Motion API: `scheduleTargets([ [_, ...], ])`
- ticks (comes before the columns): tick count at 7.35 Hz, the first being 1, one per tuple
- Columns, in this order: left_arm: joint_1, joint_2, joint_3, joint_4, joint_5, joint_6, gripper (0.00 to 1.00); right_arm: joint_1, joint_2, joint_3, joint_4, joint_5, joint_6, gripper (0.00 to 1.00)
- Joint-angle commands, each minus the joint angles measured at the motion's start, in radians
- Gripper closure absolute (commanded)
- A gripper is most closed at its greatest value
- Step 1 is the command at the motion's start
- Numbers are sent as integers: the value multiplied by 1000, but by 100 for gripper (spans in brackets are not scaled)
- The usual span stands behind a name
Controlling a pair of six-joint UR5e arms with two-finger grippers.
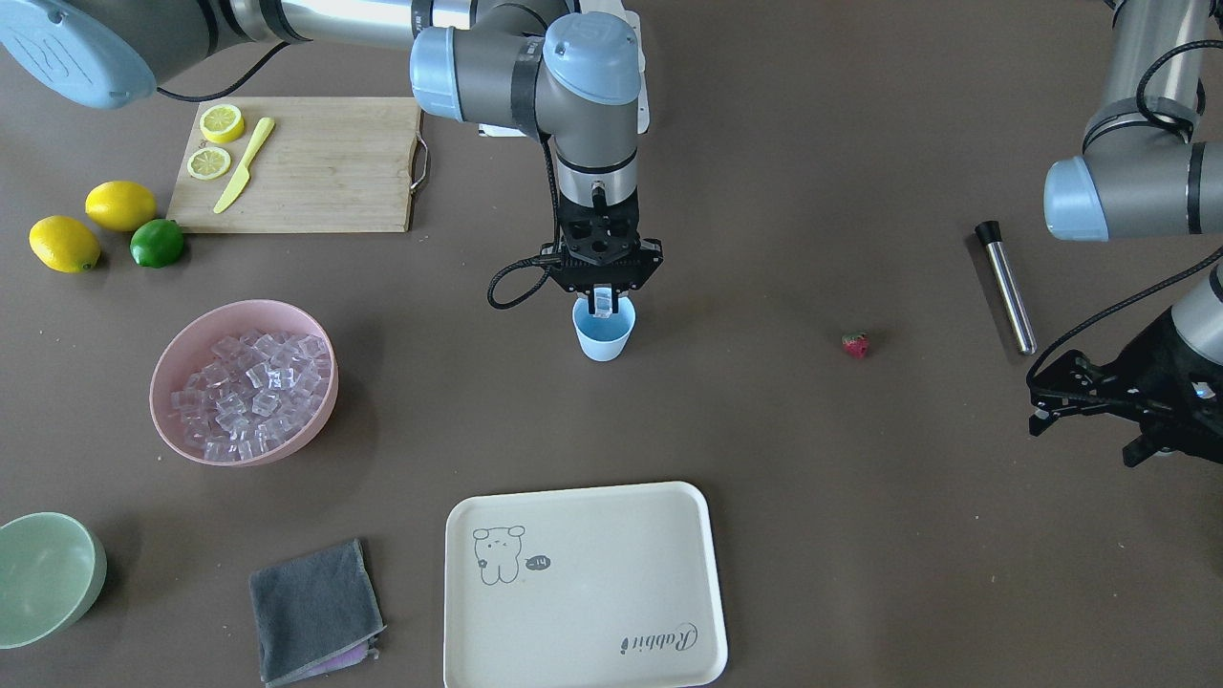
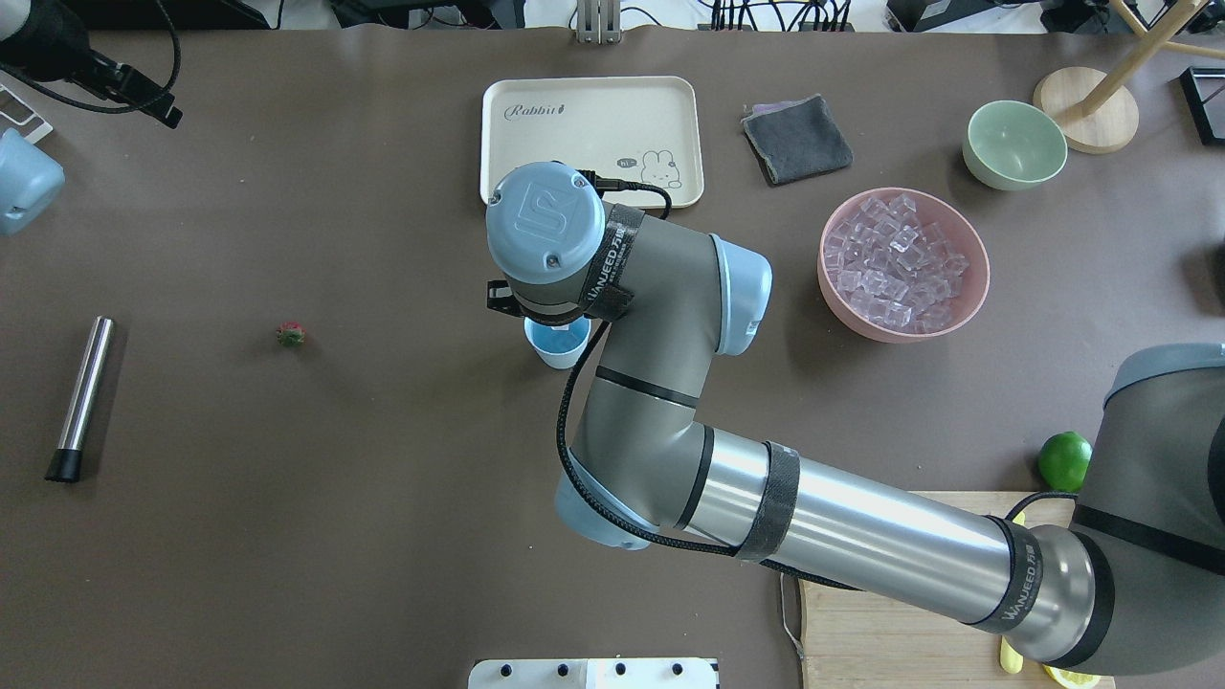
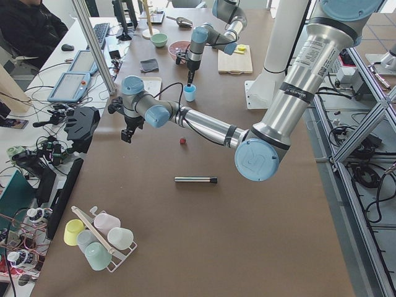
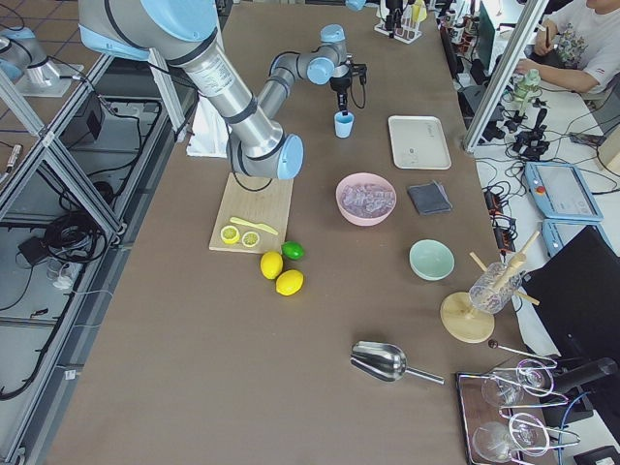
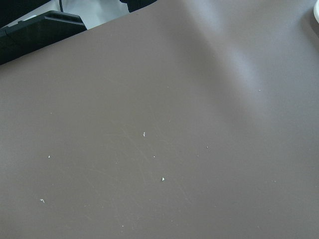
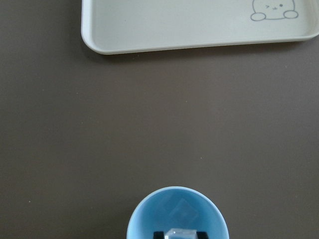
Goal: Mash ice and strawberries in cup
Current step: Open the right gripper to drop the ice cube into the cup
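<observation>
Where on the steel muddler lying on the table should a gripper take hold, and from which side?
Probably mid-shaft on the muddler, coming straight down from above, jaws closing across its narrow width. It is a slim round bar lying flat on the table, so only its top and long sides are free.

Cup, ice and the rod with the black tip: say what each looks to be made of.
The cup is probably plastic: matte, opaque pale blue with a thin rim. The ice is clear, glassy cubes with a whitish sheen; real ice or acrylic, the look leaves that open. The rod is metal, probably steel: silver with a bright streak along it. Its black tip looks like rubber or plastic.
</observation>
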Motion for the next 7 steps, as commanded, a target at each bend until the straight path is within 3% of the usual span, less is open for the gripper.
scheduleTargets([
  [1, 0, -1, 4, 0, 1, 0, 2, -3, -8, -15, 2, -4, 5, 87],
  [2, 0, -1, 4, 0, 1, 0, 2, -3, 1, -27, 2, -4, 2, 77],
  [3, 0, -1, 4, 1, 1, 2, 2, 1, 0, -30, 20, -4, 0, 56],
  [5, 2, -1, 4, 0, 1, 2, 2, 3, 0, -35, 43, -4, 8, 22],
  [6, 2, -1, 5, 1, 1, 2, 2, 4, 1, -33, 43, -4, 8, 14],
  [7, 2, -1, 4, 1, 1, 2, 2, 39, 12, -18, 38, 13, -3, 14],
])
